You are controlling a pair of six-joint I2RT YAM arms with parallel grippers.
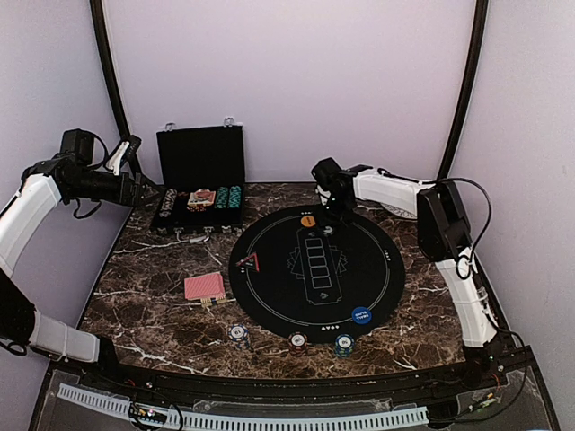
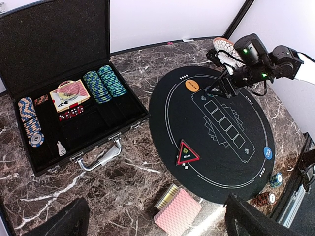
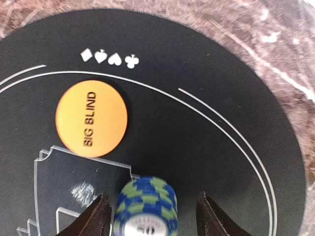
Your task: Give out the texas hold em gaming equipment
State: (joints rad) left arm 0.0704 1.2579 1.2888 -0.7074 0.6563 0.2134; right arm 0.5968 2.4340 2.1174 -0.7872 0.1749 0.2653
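Right tool (image 3: 152,212) is over the far part of the black mat (image 1: 269,296), jaws partly open either side of a blue-and-green chip stack (image 3: 145,196). There's a clear gap on one side, so I'd say it's standing free, not clamped. Left tool (image 2: 156,206) hangs wide open with nothing in it, well off the mat beside the open case (image 1: 199,157).

How far along? Partway, I'd judge. On the mat: the orange disc (image 1: 308,220) just beside that stack, the blue disc (image 1: 360,315) at the near rim, and the red triangle (image 1: 249,263) at the rim on the left arm's side. Three more chip stacks (image 1: 297,339) sit on the bench (image 1: 144,314) just off the mat's near rim. The red-backed cards (image 1: 205,286) lie in one pile off the mat beyond the triangle, and the printed card boxes at the mat's middle are bare, so dealing looks undone. The case holds rows of chips and more cards.

Room to move: the mat's middle is open. The tight spots are the orange disc near the stack, the wicker plate (image 2: 227,46) just past the mat's far rim, and the near-rim stacks, close to the bench edge
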